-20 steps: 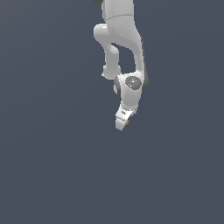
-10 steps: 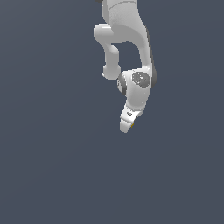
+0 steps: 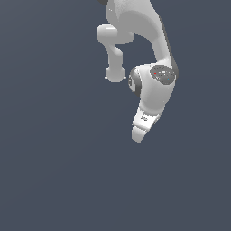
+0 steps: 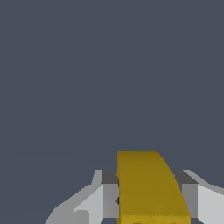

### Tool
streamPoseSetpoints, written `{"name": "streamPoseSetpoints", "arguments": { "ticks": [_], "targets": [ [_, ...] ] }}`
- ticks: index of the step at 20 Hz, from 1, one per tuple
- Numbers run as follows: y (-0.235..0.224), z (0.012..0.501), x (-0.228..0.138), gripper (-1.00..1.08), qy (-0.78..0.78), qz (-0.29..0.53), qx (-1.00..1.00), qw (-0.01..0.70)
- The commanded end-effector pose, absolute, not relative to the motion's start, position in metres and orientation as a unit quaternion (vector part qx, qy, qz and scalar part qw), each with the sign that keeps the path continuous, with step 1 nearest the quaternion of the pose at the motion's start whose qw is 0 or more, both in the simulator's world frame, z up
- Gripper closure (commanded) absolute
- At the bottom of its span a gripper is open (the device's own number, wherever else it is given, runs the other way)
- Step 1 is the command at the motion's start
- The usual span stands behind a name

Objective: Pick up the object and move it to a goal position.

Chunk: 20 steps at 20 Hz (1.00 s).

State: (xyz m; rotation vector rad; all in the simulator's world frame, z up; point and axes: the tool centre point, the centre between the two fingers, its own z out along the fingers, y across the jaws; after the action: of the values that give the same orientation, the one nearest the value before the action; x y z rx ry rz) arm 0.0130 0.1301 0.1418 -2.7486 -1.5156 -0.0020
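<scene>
In the wrist view, the object, a mustard-yellow blocky piece, sits clamped between the two grey fingers of my gripper, which is shut on it. In the exterior view the white arm hangs from the top, and the gripper points down and toward the exterior view's left. There the hand hides the object entirely.
A plain dark grey-blue surface fills the background in both views. No other objects show.
The arm has swung toward the exterior view's right and the hand has turned. The yellow speck seen at the fingertips a second ago is now hidden behind the hand.
</scene>
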Motion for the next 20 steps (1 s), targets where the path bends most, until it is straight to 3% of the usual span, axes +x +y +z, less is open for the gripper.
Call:
{"name": "streamPoseSetpoints", "arguments": {
  "ticks": [1, 20],
  "targets": [
    [0.136, 0.156, 0.026, 1.08, -0.483, 0.0, -0.876, 0.002],
    [0.166, 0.235, 0.102, 1.08, -0.482, 0.0, -0.876, 0.001]
  ]
}}
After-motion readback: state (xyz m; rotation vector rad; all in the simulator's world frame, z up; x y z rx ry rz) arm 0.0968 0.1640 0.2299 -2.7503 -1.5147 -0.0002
